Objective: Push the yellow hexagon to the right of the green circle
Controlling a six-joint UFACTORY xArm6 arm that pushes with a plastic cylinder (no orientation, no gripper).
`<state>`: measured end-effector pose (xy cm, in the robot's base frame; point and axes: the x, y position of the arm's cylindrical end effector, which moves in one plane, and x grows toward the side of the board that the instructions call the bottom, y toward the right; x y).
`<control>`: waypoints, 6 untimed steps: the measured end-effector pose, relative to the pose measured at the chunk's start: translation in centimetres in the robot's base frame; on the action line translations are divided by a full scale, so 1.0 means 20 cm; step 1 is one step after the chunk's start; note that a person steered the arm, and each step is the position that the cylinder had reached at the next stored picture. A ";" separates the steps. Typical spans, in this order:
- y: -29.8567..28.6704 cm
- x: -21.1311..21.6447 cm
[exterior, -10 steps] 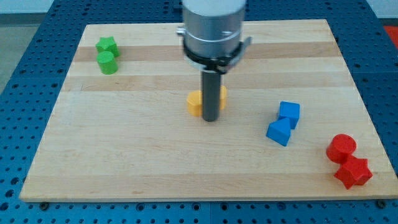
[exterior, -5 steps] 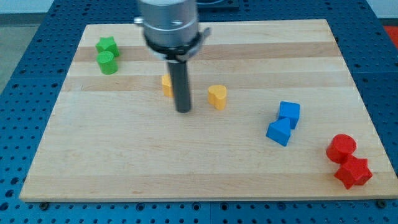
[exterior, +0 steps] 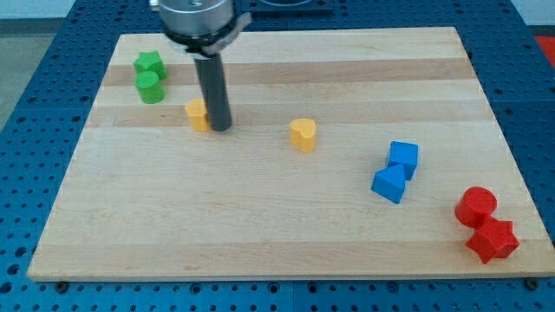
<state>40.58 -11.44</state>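
Note:
The yellow hexagon (exterior: 197, 113) lies in the upper left part of the wooden board, partly hidden behind my rod. My tip (exterior: 219, 128) touches its right side. The green circle (exterior: 149, 87) stands to the upper left of the hexagon, near the board's left edge, with a gap between them. A green star (exterior: 149, 62) sits just above the circle, touching it.
A yellow heart (exterior: 303, 134) lies near the board's middle. Two blue blocks (exterior: 396, 170) sit together at the right. A red cylinder (exterior: 476, 206) and a red star (exterior: 492, 240) are at the lower right corner. The board's edge (exterior: 52, 217) borders a blue pegboard.
My tip has moved left and up, pushing the yellow hexagon away from the yellow heart toward the green circle. The heart has stayed in place.

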 end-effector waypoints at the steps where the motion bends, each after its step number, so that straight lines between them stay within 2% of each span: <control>1: -0.18 0.00; 3: -0.32 -0.10; 4: -0.36 -0.25; 5: -0.36 -0.25; 6: -0.20 -0.13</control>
